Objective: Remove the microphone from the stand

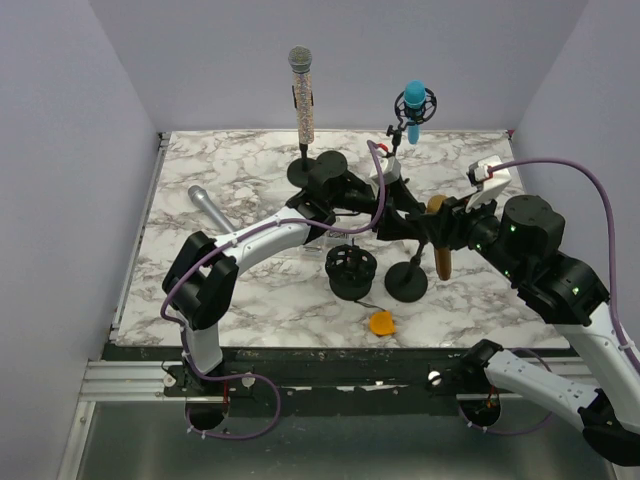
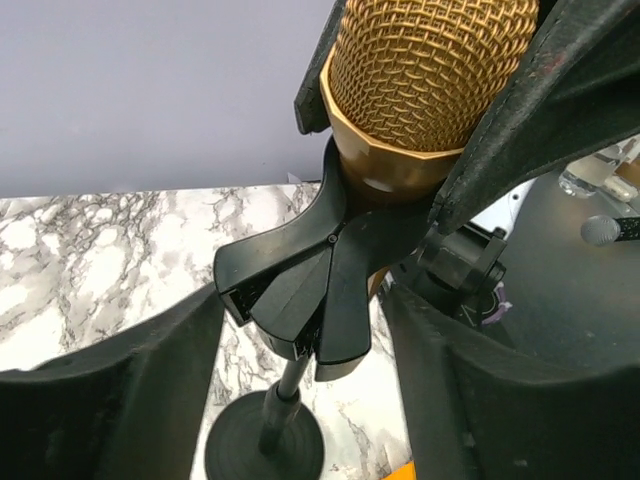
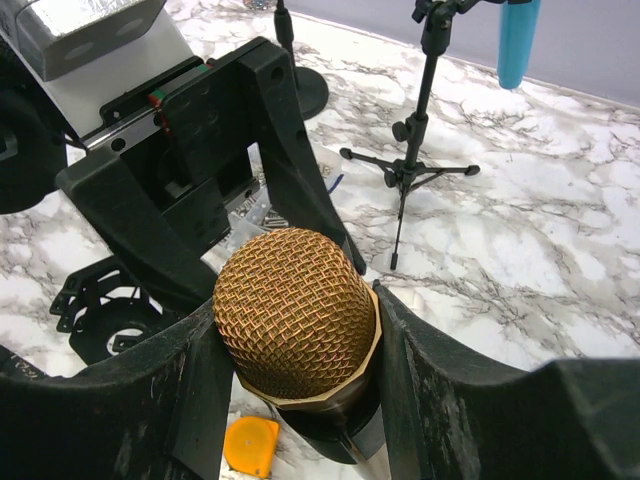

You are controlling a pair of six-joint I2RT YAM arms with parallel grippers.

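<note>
1. microphone (image 3: 296,300) sits in the stand's (image 2: 268,425) clip, near mid-table.
2. left gripper (image 2: 430,70), arm stretched forward and rightward, is open near the gold head.
3. right gripper (image 3: 297,330) reaches in from the opposite side, gripping the head.

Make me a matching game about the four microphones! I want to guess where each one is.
Things:
1. gold microphone
2. blue microphone
3. sparkly silver microphone
4. grey microphone

Places:
A. lying flat on the table
B. inside a black ring holder
C. upright on a round-foot stand
D. between the fingers of the right pincer

Pairs: 1-D, 2-B, 3-C, 4-A
</note>
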